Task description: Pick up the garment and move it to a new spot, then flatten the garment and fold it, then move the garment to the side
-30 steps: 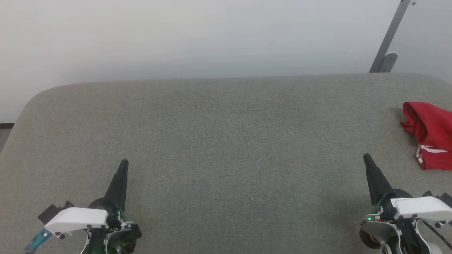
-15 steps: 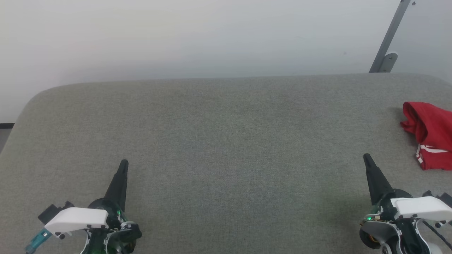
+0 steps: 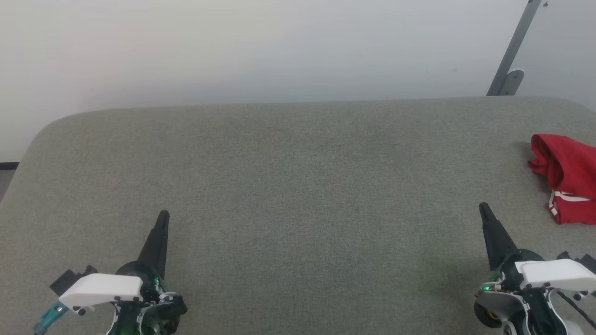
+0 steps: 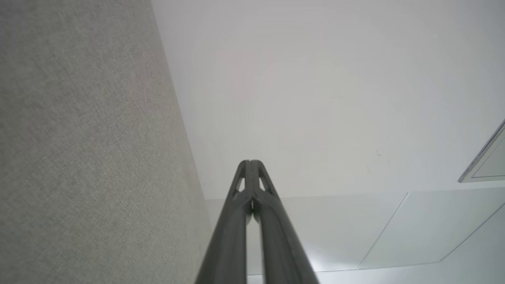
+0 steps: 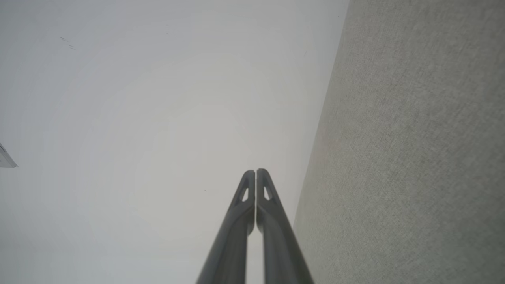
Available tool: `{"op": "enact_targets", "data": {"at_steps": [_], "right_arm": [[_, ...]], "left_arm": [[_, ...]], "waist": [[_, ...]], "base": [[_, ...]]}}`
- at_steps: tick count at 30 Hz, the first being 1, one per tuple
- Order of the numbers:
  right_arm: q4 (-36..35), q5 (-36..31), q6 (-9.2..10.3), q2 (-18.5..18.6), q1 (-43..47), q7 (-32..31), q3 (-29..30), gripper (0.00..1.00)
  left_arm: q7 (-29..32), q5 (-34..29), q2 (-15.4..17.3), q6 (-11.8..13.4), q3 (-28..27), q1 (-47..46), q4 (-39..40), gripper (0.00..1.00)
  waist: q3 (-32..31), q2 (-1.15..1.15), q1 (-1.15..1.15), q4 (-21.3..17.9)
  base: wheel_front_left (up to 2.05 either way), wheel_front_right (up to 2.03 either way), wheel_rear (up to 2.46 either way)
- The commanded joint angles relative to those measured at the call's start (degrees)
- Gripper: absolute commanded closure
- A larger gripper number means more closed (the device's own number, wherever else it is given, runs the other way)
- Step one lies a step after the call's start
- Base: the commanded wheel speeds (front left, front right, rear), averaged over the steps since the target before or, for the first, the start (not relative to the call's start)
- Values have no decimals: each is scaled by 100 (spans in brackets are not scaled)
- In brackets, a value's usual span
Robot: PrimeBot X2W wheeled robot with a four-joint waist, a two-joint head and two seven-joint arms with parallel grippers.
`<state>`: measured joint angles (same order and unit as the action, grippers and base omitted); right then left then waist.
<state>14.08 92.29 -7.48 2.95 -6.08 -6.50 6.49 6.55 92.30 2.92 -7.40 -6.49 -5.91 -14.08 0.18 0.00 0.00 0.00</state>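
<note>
The garment [image 3: 569,177], a red bundle with a strip of white trim, lies crumpled at the right edge of the grey fabric table [image 3: 298,186], partly cut off by the head view's border. My right gripper [image 3: 483,207] rests at the lower right, shut and empty, its tips a short way left of and nearer than the garment. At the lower left, my left gripper [image 3: 163,215] is shut with nothing in it. In the wrist views the left gripper [image 4: 249,161] and the right gripper [image 5: 255,170] each show both fingers pressed together.
A white wall rises behind the table's far edge. A grey metal bar with a bracket [image 3: 510,60] slants up at the back right. The table's rounded left corner [image 3: 42,135] drops off to a dark floor strip.
</note>
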Motion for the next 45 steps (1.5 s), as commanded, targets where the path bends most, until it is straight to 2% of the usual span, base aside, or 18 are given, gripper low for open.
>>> {"op": "enact_targets", "data": {"at_steps": [1,45], "right_arm": [[-15,22,-2,-21,-27,-15,12,100],[-15,23,-2,-21,-27,-14,11,100]], "left_arm": [[18,20,-15,-16,-2,-65,5,100],[16,21,-15,-16,0,-65,5,100]], "waist": [[0,0,0,0],[0,0,0,0]], "base": [[0,0,0],[0,0,0]]}}
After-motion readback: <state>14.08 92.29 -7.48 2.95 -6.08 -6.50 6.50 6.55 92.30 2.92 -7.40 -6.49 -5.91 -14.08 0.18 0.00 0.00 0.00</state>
